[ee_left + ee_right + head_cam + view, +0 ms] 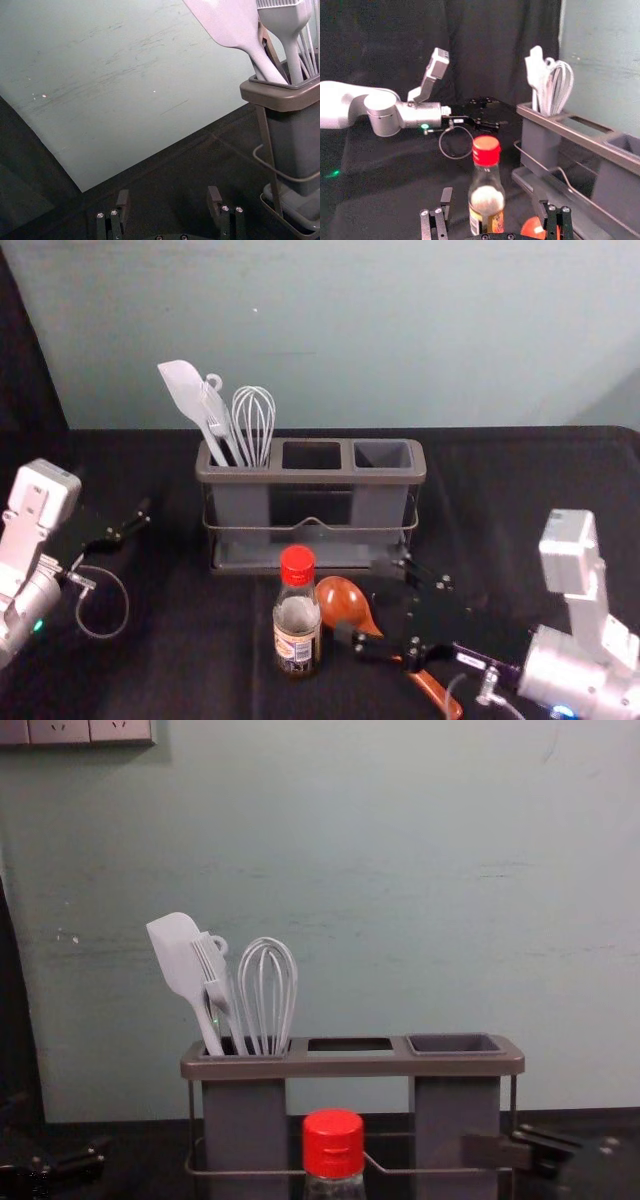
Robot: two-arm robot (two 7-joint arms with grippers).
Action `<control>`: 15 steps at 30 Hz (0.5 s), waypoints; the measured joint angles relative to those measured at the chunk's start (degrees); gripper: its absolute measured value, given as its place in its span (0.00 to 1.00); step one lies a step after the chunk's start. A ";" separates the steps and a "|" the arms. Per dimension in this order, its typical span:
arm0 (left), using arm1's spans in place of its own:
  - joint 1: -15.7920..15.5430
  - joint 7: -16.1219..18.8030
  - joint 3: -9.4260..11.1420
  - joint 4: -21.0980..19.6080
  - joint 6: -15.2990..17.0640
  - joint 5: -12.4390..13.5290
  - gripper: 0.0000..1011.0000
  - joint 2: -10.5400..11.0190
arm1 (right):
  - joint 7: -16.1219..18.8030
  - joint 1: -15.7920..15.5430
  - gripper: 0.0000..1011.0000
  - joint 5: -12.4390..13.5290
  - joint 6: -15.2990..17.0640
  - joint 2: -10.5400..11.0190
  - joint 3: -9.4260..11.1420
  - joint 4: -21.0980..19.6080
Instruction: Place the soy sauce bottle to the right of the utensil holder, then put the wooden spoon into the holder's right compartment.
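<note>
In the head view, the soy sauce bottle stands upright in front of the utensil holder. The wooden spoon lies before the holder, just right of the bottle, its handle running beneath the open right gripper. The left gripper hangs left of the holder.

The left wrist view shows the left gripper spread beside the holder.

In the right wrist view, the right gripper gapes toward the bottle, before the holder.

In the chest view, the bottle's red cap is in front of the holder.
</note>
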 joint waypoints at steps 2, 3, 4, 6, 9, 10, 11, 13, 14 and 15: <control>0.00 0.00 0.00 0.00 0.00 0.00 1.00 0.00 | 0.06 0.88 0.99 -0.84 0.58 -0.74 -0.49 0.13; 0.00 0.00 0.00 0.00 0.00 0.00 1.00 0.00 | 0.09 1.30 0.99 -1.21 0.82 -1.09 -0.70 0.28; 0.00 0.00 0.00 0.00 0.00 0.00 1.00 0.00 | 0.20 2.16 0.99 -1.90 1.26 -1.79 -1.11 0.68; 0.00 0.00 0.00 0.00 0.00 0.00 1.00 0.00 | 0.30 3.02 0.99 -2.56 1.64 -2.55 -1.55 1.20; 0.00 0.00 0.00 0.00 0.00 0.00 1.00 0.00 | 0.80 5.34 0.99 -4.01 2.45 -4.31 -2.85 2.71; 0.00 0.00 0.00 0.00 0.00 0.00 1.00 0.00 | 0.94 5.84 0.99 -4.25 2.66 -4.65 -3.11 3.10; 0.00 0.00 0.00 0.00 0.00 0.00 1.00 0.00 | 1.09 6.40 0.99 -4.53 2.83 -5.02 -3.42 3.53; 0.00 0.00 0.00 0.00 0.00 0.00 1.00 0.00 | 1.49 7.78 0.99 -5.04 3.16 -6.04 -4.09 4.55; 0.00 0.00 0.00 0.00 0.00 0.00 1.00 0.00 | 1.63 8.17 0.99 -5.12 3.22 -6.33 -4.28 4.85; 0.00 0.00 0.00 0.00 0.00 0.00 1.00 0.00 | 1.74 8.45 0.99 -5.17 3.25 -6.55 -4.40 5.15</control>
